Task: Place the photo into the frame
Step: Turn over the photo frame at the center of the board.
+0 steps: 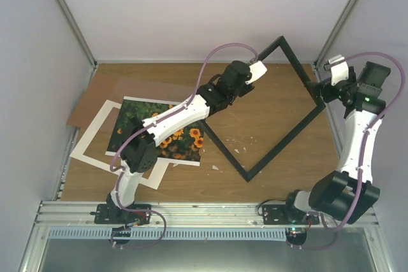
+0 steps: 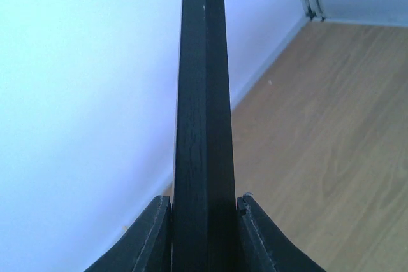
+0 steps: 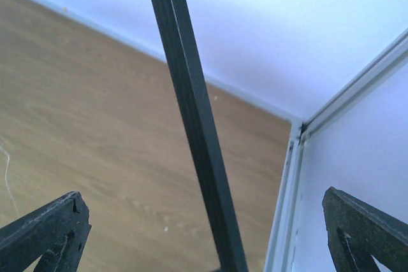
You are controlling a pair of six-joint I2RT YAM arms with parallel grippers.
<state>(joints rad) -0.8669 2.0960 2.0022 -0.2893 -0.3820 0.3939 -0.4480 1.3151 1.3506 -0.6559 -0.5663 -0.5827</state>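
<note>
The thin black frame is held up like a diamond above the wooden table, its far corner raised in front of the back wall. My left gripper is shut on the frame's upper-left bar. In the left wrist view that bar runs straight up between the pressed fingers. My right gripper is open at the frame's right corner. In the right wrist view the bar passes between its wide-apart fingers without touching them. The photo of orange flowers lies flat at the left, partly hidden under my left arm.
A white mat lies under the photo, and a brown board lies behind it at the left wall. Small white scraps dot the table inside the frame. Enclosure walls and a corner post stand close on the right.
</note>
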